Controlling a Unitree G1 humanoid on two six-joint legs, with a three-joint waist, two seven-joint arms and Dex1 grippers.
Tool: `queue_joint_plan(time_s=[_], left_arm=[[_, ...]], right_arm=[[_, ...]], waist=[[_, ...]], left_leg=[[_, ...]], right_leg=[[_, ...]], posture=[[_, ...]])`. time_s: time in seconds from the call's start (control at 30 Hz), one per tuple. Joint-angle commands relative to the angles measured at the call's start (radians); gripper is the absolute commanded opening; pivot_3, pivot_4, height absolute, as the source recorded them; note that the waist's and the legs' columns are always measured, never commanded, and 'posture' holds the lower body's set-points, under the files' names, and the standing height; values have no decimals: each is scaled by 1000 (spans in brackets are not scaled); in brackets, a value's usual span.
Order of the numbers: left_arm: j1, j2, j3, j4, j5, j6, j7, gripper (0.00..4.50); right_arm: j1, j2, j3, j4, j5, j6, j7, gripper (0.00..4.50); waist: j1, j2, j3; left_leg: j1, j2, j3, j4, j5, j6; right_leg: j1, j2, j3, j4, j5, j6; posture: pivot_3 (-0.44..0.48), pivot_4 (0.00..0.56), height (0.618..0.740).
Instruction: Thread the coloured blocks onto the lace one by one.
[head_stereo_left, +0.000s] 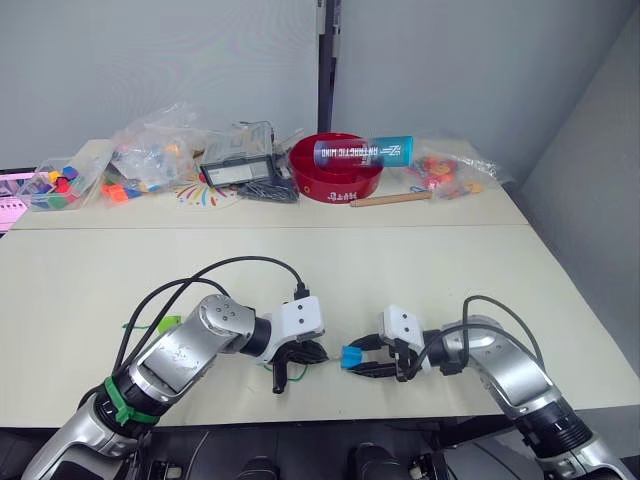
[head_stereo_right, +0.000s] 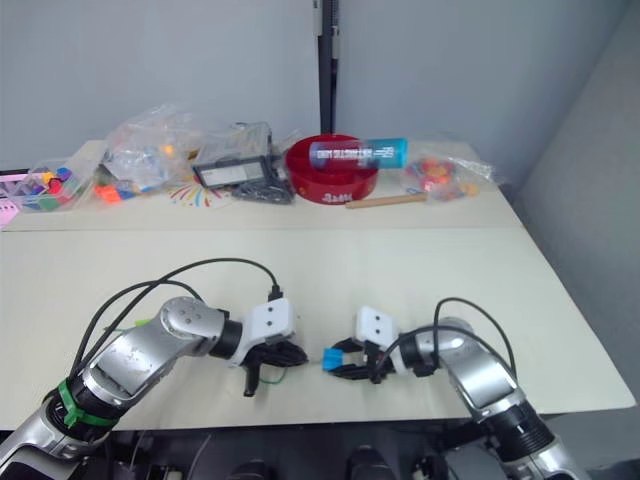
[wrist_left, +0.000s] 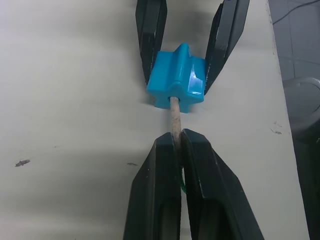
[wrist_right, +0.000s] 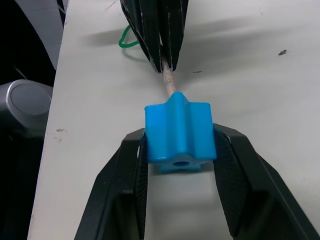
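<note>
While both hands meet low over the pale tabletop (head_stereo_left: 420, 265), right hand (wrist_right: 180, 165) grasping a glossy sky blue block (wrist_right: 179, 134), left hand (wrist_left: 176, 150) clenched on the lace (wrist_right: 127, 42), its stiff pale tip (wrist_left: 174, 114) entering the block's hole, red bowl (head_stereo_left: 338, 168) and clear bags (head_stereo_left: 150, 150) well behind.

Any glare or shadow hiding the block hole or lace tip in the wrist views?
Left wrist view: small glare patch on the blue block, pale lace tip clearly entering it, soft shadow beneath. Right wrist view: near hole on the block readable, left claw casts a faint shadow on the table; nothing hidden.
</note>
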Motion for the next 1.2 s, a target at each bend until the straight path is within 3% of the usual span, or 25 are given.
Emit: queue_joint_plan(time_s=[0.03,0.3,0.77,1.07,1.2], left_arm=[[-15,-10,31,-19,-3,-26,13,0],[-6,-34,25,-5,-6,-39,19,0],[9,-157,22,43,-11,-75,29,0],[45,-53,156,2,-81,-124,-53,2911],[99,28,206,0,-102,-149,-91,2911]], right_arm=[[2,-1,43,4,-1,-24,54,1333],[-29,13,51,33,-10,-47,73,1333],[-38,42,59,25,-22,-35,56,1333],[-21,38,49,36,-38,-33,43,1333],[-14,33,44,38,-39,-33,40,1333]], waist=[[0,0,0],[-1,0,0],[1,0,0],[-10,0,0],[-16,0,0]], left_leg=[[0,0,0,0,0,0],[0,0,0,0,0,0],[0,0,0,0,0,0],[2,1,0,0,0,0],[2,1,0,0,0,0]], right_leg=[[0,0,0,0,0,0],[0,0,0,0,0,0],[0,0,0,0,0,0],[0,1,0,1,0,0],[0,1,0,1,0,0]], posture=[[0,150,731],[0,150,731],[0,150,731],[0,150,731],[0,150,731]])
